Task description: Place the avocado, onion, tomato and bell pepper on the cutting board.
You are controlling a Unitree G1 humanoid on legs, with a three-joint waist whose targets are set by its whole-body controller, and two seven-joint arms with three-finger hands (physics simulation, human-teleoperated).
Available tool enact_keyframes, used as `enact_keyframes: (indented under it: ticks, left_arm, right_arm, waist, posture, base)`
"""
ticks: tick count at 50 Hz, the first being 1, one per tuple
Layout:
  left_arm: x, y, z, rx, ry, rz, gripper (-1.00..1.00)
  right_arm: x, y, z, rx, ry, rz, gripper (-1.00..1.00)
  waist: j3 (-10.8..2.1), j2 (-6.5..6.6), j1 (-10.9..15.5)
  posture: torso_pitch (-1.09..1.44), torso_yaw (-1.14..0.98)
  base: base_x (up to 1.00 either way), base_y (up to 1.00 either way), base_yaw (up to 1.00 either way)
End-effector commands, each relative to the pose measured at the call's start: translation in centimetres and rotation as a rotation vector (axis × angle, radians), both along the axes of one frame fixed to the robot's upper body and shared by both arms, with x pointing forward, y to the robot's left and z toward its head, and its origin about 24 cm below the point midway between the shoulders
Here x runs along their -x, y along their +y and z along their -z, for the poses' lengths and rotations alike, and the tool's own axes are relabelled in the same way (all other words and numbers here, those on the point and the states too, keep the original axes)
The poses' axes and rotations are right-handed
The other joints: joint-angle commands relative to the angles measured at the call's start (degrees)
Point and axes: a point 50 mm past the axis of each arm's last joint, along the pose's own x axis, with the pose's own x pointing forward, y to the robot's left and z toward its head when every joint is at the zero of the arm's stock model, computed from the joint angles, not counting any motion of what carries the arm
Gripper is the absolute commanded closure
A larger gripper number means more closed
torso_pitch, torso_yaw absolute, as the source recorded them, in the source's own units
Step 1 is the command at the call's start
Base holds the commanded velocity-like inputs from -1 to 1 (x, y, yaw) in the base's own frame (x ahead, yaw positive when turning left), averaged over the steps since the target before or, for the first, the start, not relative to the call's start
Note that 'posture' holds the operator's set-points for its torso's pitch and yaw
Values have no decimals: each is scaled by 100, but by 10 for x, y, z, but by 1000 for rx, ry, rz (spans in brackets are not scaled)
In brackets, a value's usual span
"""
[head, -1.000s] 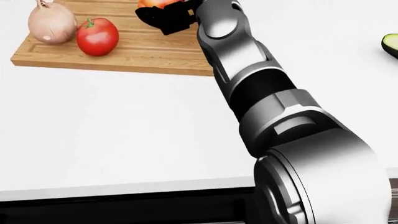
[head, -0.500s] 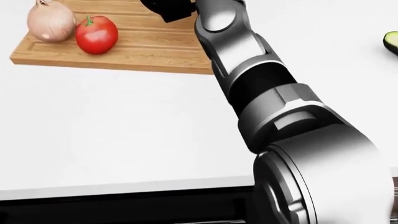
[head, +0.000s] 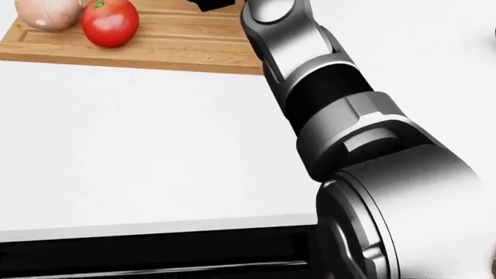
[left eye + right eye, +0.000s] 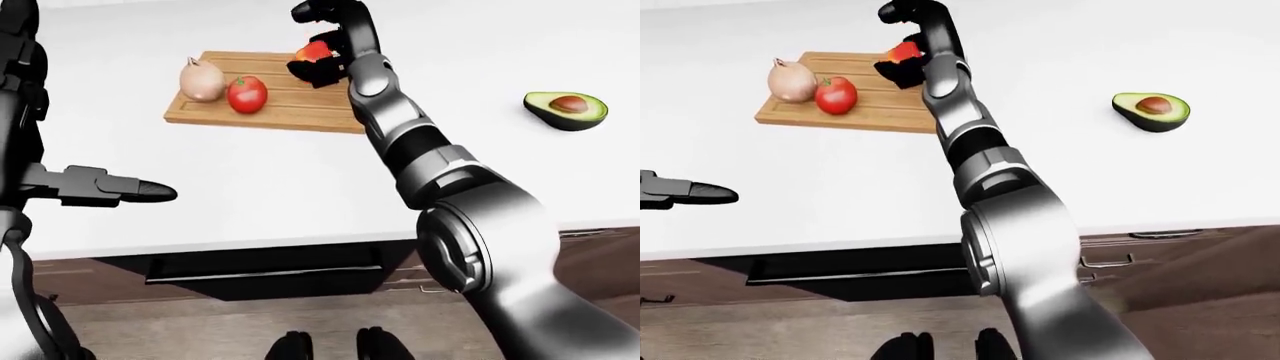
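The wooden cutting board (image 4: 280, 112) lies on the white counter at the upper left of the left-eye view. The onion (image 4: 202, 79) and the tomato (image 4: 247, 94) stand on its left part. My right hand (image 4: 318, 66) reaches over the board's top right part, its black fingers closed round the red-orange bell pepper (image 4: 315, 51), with one finger raised apart above it. The avocado half (image 4: 566, 109) lies on the counter far to the right, off the board. My left hand (image 4: 125, 189) is closed and empty, low at the left above the counter's near edge.
My right arm (image 3: 325, 99) fills the right half of the head view, where the tomato (image 3: 110, 22) and the board (image 3: 155, 52) show at the top left. A dark drawer front (image 4: 265, 266) runs below the counter's edge.
In the head view the board, onion and tomato have slid up and left, so the camera has moved. My right hand with the pepper has passed out of that view's top.
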Motion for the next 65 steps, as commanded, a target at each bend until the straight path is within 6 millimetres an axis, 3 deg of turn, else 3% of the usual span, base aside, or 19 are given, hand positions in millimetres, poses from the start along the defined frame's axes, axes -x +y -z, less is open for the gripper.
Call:
enact_keyframes:
  ticks: [1, 2, 9, 27, 37, 53, 55, 56, 57, 65]
  left_arm:
    - [8, 0, -11, -30, -74, -27, -100]
    - [7, 0, -11, -35, -74, -26, -100]
    - [8, -1, -13, -39, -75, -22, -100]
    - [6, -1, -9, -29, -64, -28, -100]
    - [4, -2, -7, -27, -61, -30, -100]
    - [1, -2, -13, -27, -67, -33, -100]
    - [1, -2, -13, -21, -73, -34, -100]
    - [-3, -3, -10, -18, -71, -36, -100]
    - [-4, -3, -10, -16, -74, -34, -100]
    - [-5, -3, -8, -9, -73, -37, -100]
  right_arm:
    - [7, 3, -34, -21, -128, -15, -42]
    - [7, 2, -34, -21, -127, -15, -68]
    - [7, 2, -37, -23, -131, -19, -100]
    - [8, 2, -38, -31, -136, -20, -100]
    - [7, 0, -38, -31, -136, -16, -100]
    - [6, -9, -44, -41, -159, -4, -100]
    - [6, -15, -47, -36, -171, 6, -100]
    - [1, -47, -54, 4, -164, 56, -100]
    - [0, -52, -53, 18, -158, 73, -100]
    - [0, -72, -61, 32, -165, 107, -100]
  waist:
    - [-235, 44, -4]
    - [-221, 44, -5]
    - [-165, 38, -9]
    - [-148, 37, -16]
    - [-384, 21, -19]
    - [-1003, 10, 6]
    - [-1063, 8, 11]
    - [-1079, 7, 13]
    - [-1087, -11, 4]
    - [-1150, -47, 32]
  posture:
    - [47, 3]
    - [47, 3]
    - [47, 3]
    - [42, 3]
    - [32, 3]
    - [16, 3]
    - [15, 3]
    - [15, 3]
    - [15, 3]
    - [15, 3]
  base:
    - [0, 0, 0]
    - [0, 0, 0]
    - [0, 0, 0]
    - [0, 0, 0]
    - [0, 0, 0]
    - [0, 0, 0]
    - [0, 0, 0]
    - [0, 0, 0]
    - [0, 0, 0]
    - [0, 0, 0]
